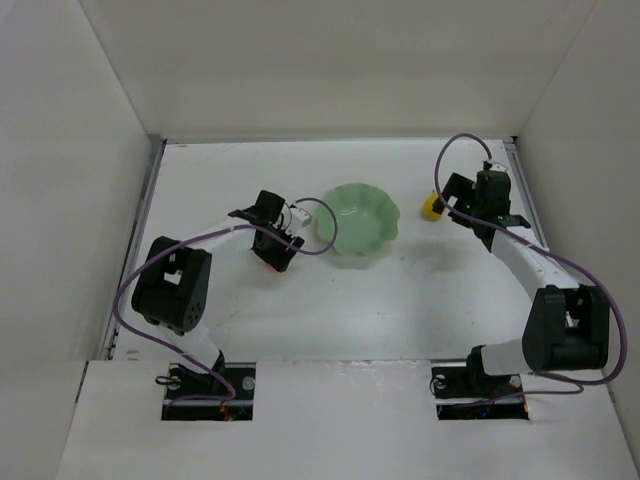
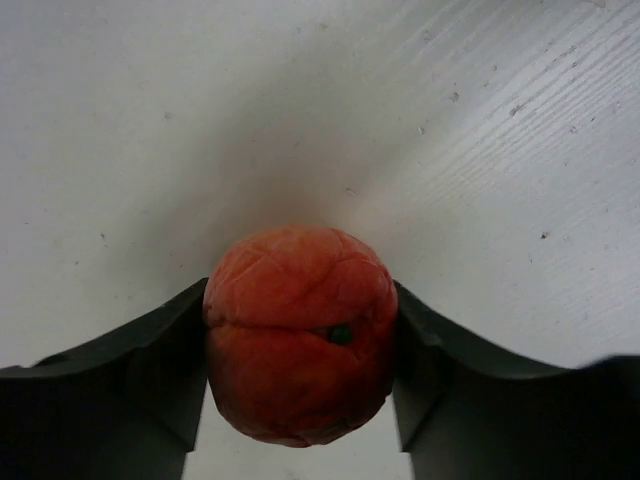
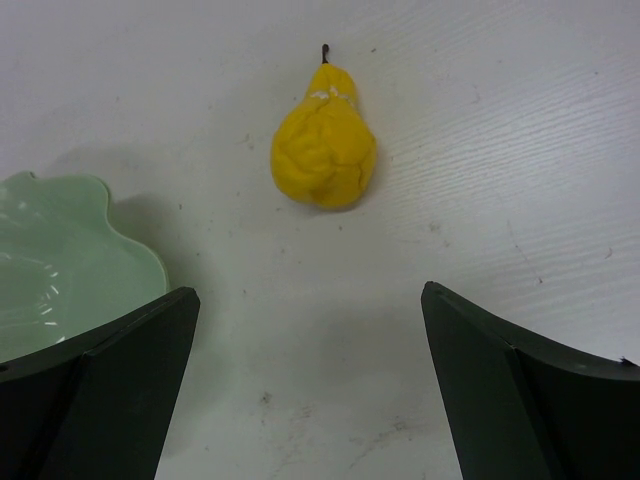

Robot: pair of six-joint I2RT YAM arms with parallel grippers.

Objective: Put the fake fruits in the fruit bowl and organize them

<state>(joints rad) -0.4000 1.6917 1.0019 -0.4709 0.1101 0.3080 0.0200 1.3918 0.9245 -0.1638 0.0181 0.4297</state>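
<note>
The red-orange peach (image 2: 300, 335) sits between my left gripper's (image 2: 300, 345) two dark fingers, which press on both its sides just over the white table. In the top view this gripper (image 1: 272, 256) is left of the mint-green fruit bowl (image 1: 360, 225), and a sliver of the peach (image 1: 262, 264) shows under it. The yellow pear (image 3: 323, 150) lies on the table, stem pointing away, ahead of my open, empty right gripper (image 3: 309, 295). In the top view the pear (image 1: 430, 207) lies right of the bowl, with the right gripper (image 1: 450, 203) just beside it. The bowl's rim (image 3: 60, 250) shows at left.
White walls enclose the table on the left, back and right. The right arm's purple cable (image 1: 465, 140) loops above the pear. The left arm's cable (image 1: 318, 205) arcs near the bowl's left rim. The bowl holds nothing.
</note>
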